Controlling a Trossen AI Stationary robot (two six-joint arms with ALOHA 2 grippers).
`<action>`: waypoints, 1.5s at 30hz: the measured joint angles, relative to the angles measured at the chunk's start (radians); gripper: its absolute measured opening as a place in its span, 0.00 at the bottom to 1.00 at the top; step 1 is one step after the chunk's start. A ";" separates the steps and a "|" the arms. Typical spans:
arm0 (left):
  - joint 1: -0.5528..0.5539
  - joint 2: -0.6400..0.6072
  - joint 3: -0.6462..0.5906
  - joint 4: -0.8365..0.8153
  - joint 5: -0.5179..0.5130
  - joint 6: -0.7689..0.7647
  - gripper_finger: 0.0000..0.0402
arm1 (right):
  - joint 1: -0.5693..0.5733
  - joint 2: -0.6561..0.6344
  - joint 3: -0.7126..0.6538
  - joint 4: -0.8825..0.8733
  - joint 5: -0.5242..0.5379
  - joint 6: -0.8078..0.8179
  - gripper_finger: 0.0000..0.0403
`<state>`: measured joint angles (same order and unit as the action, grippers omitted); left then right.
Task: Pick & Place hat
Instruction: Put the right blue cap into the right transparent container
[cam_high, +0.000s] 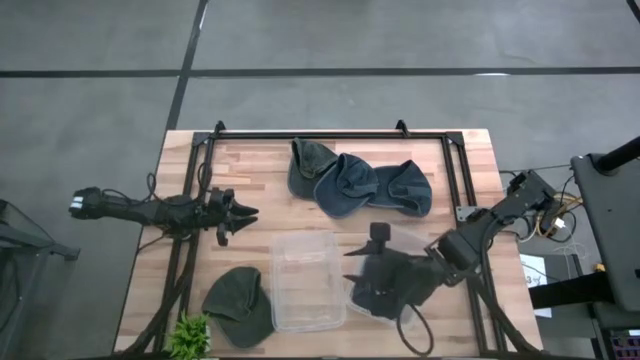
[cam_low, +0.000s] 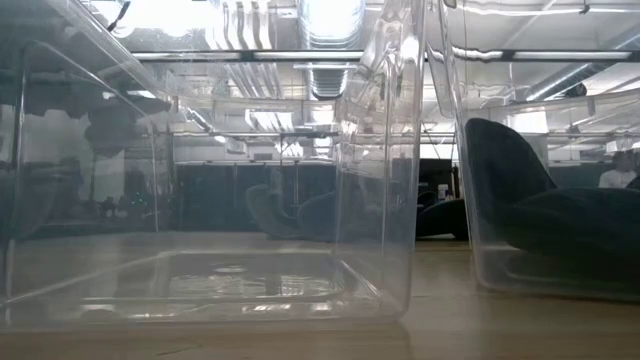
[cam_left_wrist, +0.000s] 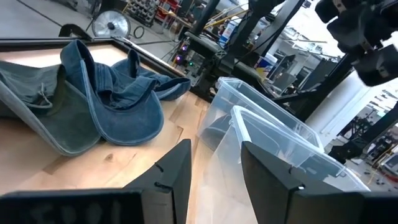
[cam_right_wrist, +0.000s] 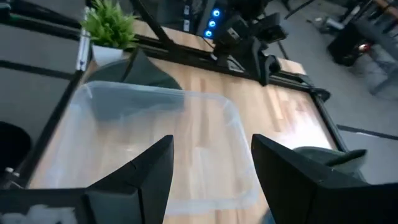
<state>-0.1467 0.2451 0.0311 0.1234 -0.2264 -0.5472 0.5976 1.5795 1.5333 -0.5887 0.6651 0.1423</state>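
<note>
While one dark hat (cam_low: 545, 215) seems already binned, two blue hats (cam_high: 358, 182) and two green hats (cam_high: 240, 302) remain, with both the right gripper (cam_right_wrist: 211, 158) and left gripper (cam_left_wrist: 214, 165) open and empty.

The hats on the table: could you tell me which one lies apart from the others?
The green hat beside the plant; the other three overlap in a row at the far edge.

On the tabletop (cam_high: 460, 160) we see two bins side by side at the front: the left bin (cam_high: 307, 280) and, under the right gripper (cam_high: 366, 270), the right bin (cam_high: 385, 300) with a hat inside. Behind them lies a pile of hats (cam_high: 360, 182). A lone hat (cam_high: 238, 303) sits left of the bins, beside a plant (cam_high: 190, 336). The left gripper (cam_high: 243, 216) hovers near the left edge.
</note>
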 joint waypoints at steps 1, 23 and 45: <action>0.000 0.000 0.000 0.000 0.000 -0.007 0.33 | -0.002 -0.002 0.000 -0.021 0.030 -0.004 0.52; 0.000 0.000 -0.001 0.016 0.002 -0.055 0.33 | -0.551 -0.182 0.020 -0.625 -0.225 0.082 0.52; 0.000 0.001 -0.003 0.020 0.000 -0.075 0.33 | -0.755 -0.123 -0.266 -0.619 -0.393 -0.143 0.50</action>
<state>-0.1467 0.2459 0.0279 0.1430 -0.2260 -0.6220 -0.1575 1.4567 1.2671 -1.2077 0.2721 -0.0003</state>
